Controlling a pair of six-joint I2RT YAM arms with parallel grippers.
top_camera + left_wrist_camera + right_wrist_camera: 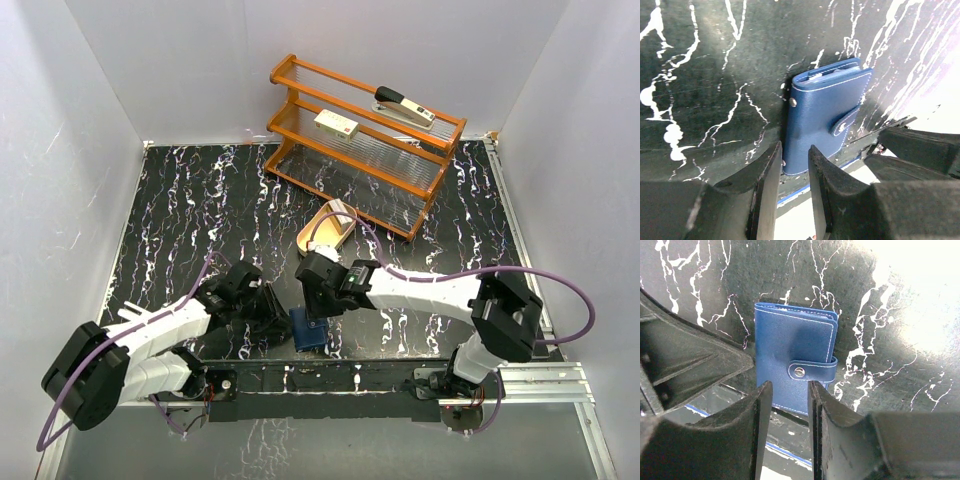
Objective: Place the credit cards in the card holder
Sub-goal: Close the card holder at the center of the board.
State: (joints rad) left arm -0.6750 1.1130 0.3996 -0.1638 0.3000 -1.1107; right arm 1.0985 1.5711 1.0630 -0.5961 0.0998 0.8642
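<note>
Right wrist: card holder (790,350) lies snapped shut just ahead of the right gripper (789,387), whose jaws are parted and empty. Left gripper (794,150) likewise; lift both straight away without nudging it.

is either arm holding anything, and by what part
Nothing looks held: the closed card holder lies on the table, with the left fingers and right fingers parted close by it.

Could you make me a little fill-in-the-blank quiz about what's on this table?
1. The card holder is coloured ___.
2. It lies ___, not open, tab snapped.
3. The rack at the back is coloured ___.
4. The tan tray lies in ___ of the rack.
Missing words: blue; closed; orange; front.
</note>
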